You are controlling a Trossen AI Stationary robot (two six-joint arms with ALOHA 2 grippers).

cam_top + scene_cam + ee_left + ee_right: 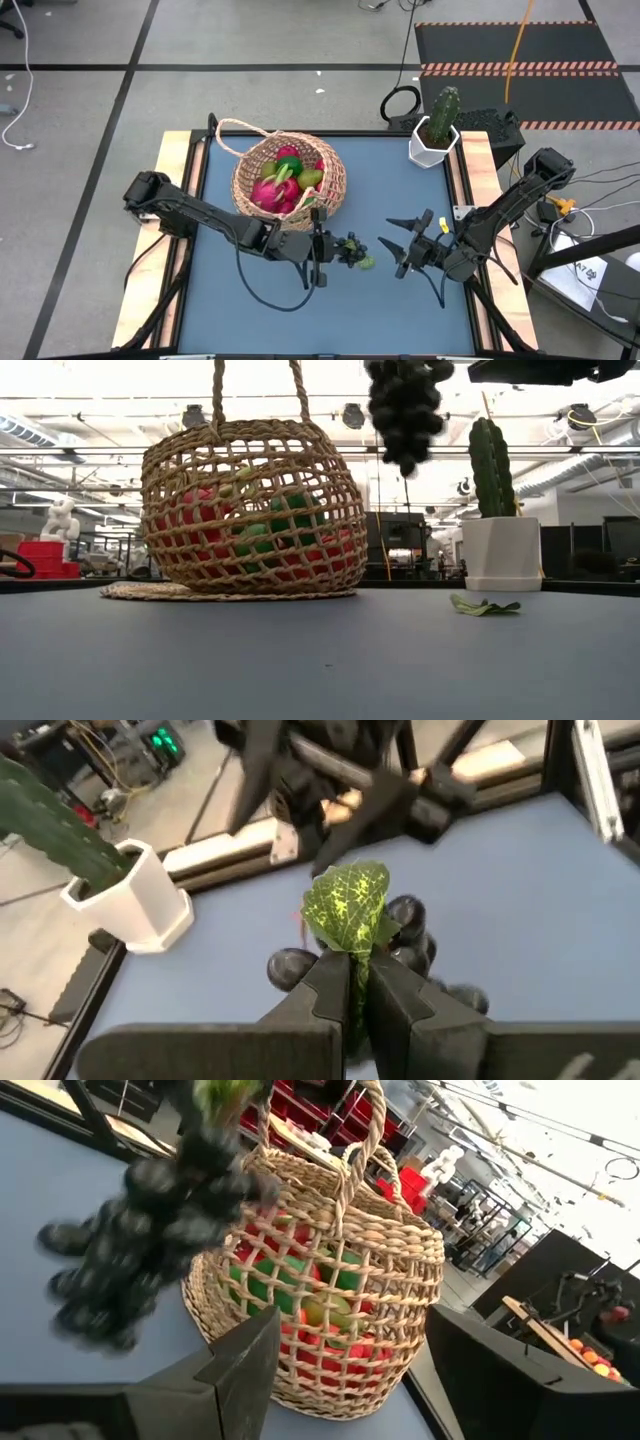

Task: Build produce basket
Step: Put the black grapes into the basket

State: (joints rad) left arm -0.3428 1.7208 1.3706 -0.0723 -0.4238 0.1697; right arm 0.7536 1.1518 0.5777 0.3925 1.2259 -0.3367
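The tan wicker basket (290, 180) (255, 510) stands on its flat base at the table's far middle, holding red, pink and green produce (285, 183). A dark grape bunch (350, 250) (405, 405) (140, 1250) hangs in the air to the near right of the basket. My left gripper (330, 248) (357, 965) is shut at its leafy top. My right gripper (392, 245) (370, 1370) stands open just to the right of the bunch, facing it and the basket, with nothing between its fingers. My left gripper pinches the green leaf (347, 915) at the grape bunch's top between its two fingers (325, 985). The fingers reach in from the table's left, slanting a little downward. The grapes (405, 935) hang beyond and below the fingertips, lifted clear of the table.
A loose green leaf (365, 263) (483, 605) lies flat on the blue table under the bunch. A white hexagonal pot with a cactus (437, 135) (500, 550) stands at the far right corner. The near half of the table (330, 320) is bare.
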